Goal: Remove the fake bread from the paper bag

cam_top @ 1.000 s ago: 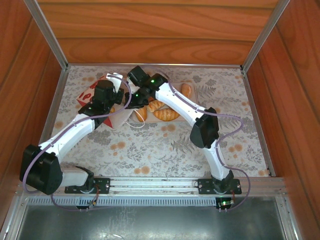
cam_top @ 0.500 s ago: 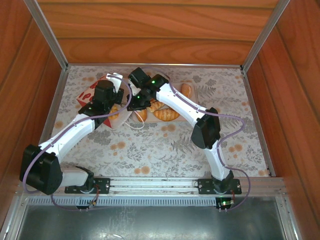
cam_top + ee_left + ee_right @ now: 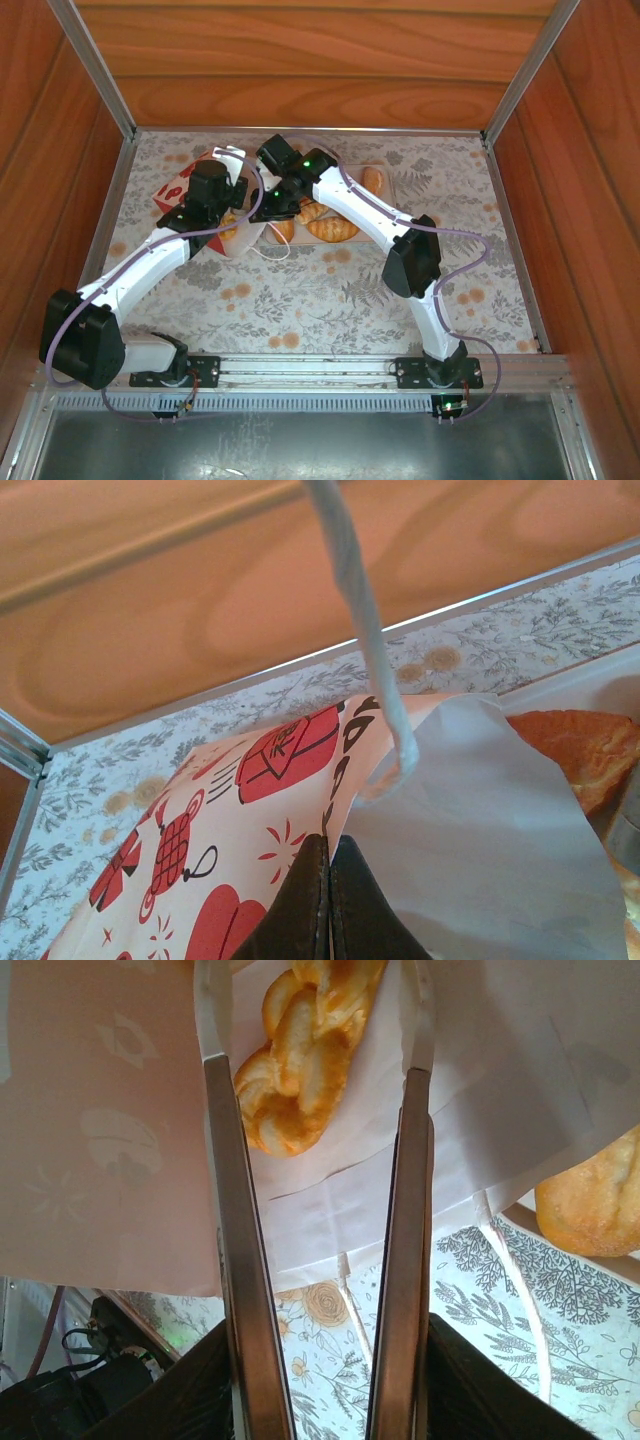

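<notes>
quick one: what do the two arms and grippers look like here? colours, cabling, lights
Left arm and right arm: white link shells, black joint housings, black base brackets. A lilac cable loops along each. Green LED lit near the right wrist. Left gripper: dark, tapered fingers. Right gripper: long flat bronze-toned fingers with pale tips.

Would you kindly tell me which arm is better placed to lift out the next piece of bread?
The right: the right fingers are open either side of the twisted bread inside the paper bag, while the left fingers are shut on the bag's edge, holding it.
</notes>
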Tool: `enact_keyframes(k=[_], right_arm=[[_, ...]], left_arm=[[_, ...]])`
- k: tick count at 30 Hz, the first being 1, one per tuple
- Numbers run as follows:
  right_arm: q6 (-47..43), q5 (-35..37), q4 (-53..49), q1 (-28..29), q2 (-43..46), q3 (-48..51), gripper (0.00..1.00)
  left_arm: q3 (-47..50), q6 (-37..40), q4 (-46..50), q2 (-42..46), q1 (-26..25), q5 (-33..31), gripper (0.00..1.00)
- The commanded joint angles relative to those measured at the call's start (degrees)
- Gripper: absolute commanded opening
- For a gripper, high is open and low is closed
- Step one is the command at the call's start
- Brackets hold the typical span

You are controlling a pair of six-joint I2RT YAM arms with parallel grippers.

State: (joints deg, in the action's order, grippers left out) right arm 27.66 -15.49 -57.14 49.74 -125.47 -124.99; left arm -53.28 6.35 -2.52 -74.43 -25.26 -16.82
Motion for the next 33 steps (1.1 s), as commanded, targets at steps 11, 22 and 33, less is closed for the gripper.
enact_keyframes(k=[11, 22, 33], right_arm=[[-1.0, -3.3, -5.3, -0.1, -1.0, -3.6, 0.42], [-0.8, -4.7, -8.4, -0.8, 0.5, -0.6, 0.42], [1.8, -16.0, 1.5, -2.0, -1.5, 2.5, 0.37]], left_arm=[[-0.8, -0.1, -0.8, -0.2, 0.0, 0.9, 0.00], [-1.3, 0.4, -0.8, -0.5, 0.0, 0.9, 0.00], [-1.0, 0.2, -0.8, 0.3, 0.0, 1.3, 0.00]])
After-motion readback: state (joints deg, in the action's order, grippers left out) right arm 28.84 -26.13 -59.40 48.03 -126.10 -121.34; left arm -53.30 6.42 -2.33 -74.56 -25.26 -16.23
